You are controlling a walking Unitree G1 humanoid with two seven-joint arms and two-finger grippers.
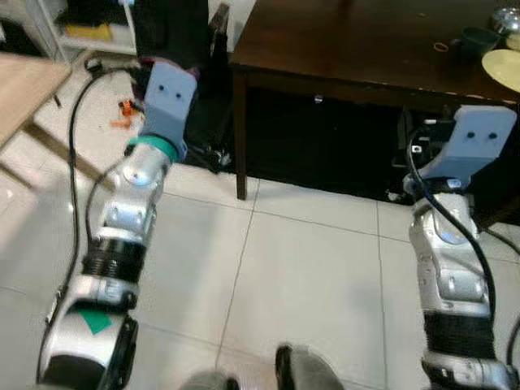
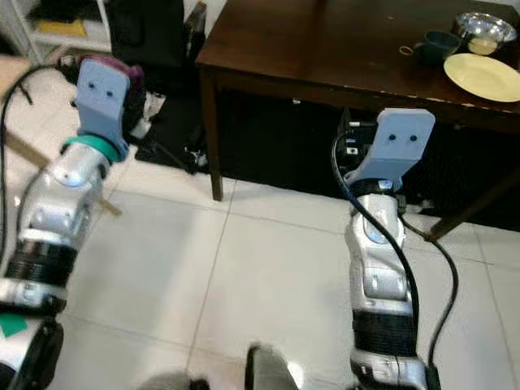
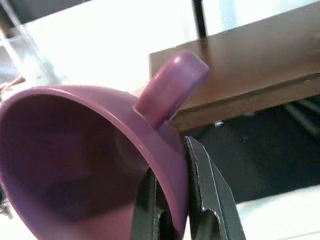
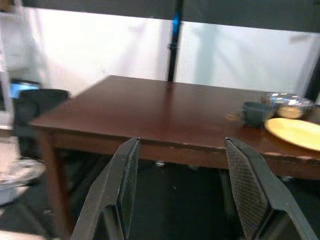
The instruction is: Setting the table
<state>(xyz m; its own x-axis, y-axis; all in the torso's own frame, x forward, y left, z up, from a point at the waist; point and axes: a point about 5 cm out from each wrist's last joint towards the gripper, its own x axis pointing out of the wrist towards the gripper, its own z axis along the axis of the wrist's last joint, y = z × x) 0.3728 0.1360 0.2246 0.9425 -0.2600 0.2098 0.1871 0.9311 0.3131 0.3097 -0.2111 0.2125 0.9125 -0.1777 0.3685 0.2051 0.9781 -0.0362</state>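
A Unitree G1 humanoid stands on pale tiled floor [image 1: 309,276] before a dark brown wooden table [image 2: 325,41], both silver arms raised toward it. The left gripper [image 3: 172,200] has its two black fingers pinched on the rim of a purple cup [image 3: 95,150], one finger inside the wall and one outside, just below the handle; the cup is held in the air short of the table's near corner, tilted so its mouth faces the wrist camera. From the head camera a sliver of the same purple shows past the left wrist.

The right gripper [image 4: 180,190] hovers level with the table's front edge, its fingers spread wide with nothing between them.

At the table's far right end lie a pale yellow plate [image 2: 484,76], a dark teal mug [image 2: 439,45] just beside it, and a metal bowl [image 2: 483,31] behind them. White walls back the table in the right wrist view. A white shelf unit [image 1: 89,24] stands at the robot's left, beside the corner of a light wooden tabletop [image 1: 20,85]. Black cables trail along both arms.
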